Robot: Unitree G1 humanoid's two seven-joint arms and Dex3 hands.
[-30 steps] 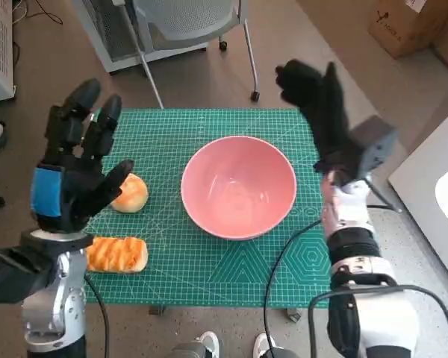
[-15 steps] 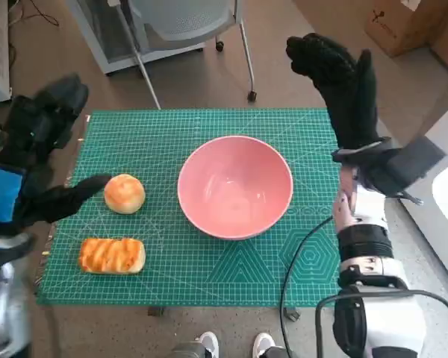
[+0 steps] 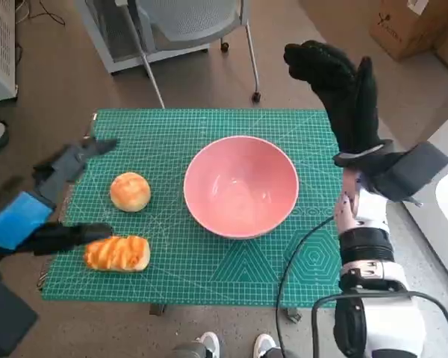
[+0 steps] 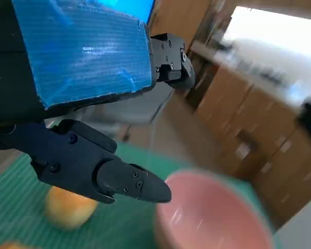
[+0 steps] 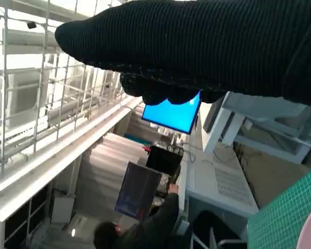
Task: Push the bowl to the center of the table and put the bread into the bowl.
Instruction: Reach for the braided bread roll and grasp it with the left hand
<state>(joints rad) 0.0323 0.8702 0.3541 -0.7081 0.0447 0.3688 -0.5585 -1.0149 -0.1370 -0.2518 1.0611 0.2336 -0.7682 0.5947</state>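
Green cutting mat (image 3: 231, 272) on a small table, brown floor and a chair (image 3: 187, 22) behind.
From left: the left hand (image 3: 41, 209), empty with fingers spread, has dropped a little and moved outward, still well above the table; round bun (image 3: 130, 192) on the mat; pink bowl (image 3: 241, 186) mid-mat, unmoved; the right hand (image 3: 340, 86) stays raised, empty, fingers apart, past the mat's far right corner.

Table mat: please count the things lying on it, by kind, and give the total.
Round bread roll: 1
Long bread loaf: 1
Pink bowl: 1
Total: 3
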